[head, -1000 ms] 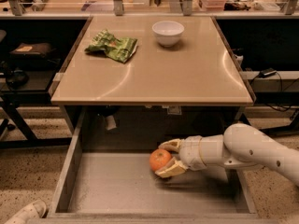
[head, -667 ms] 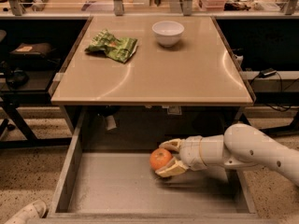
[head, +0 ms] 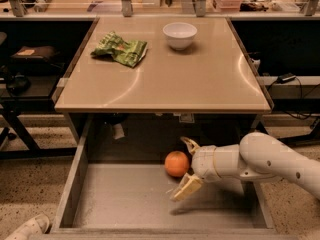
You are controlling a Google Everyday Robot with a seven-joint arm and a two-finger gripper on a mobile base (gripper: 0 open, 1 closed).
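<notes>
An orange (head: 177,163) sits in the open drawer (head: 125,204) under the table, near the drawer's back. My gripper (head: 180,169) reaches in from the right on a white arm (head: 260,161). It is open, with one finger above and behind the orange and the other fingertip (head: 183,190) below and in front of it. The orange lies between the spread fingers, just left of the gripper's palm. I cannot tell whether a finger still touches it.
On the tan table (head: 200,79) above the drawer lie a green chip bag (head: 120,49) at the left and a white bowl (head: 180,35) at the back. The drawer's side walls (head: 72,184) bound the space. Dark shelving with cables stands on both sides.
The gripper was shut on the orange; now its fingers have spread wide apart. The orange has stayed at about the same spot in the drawer.
</notes>
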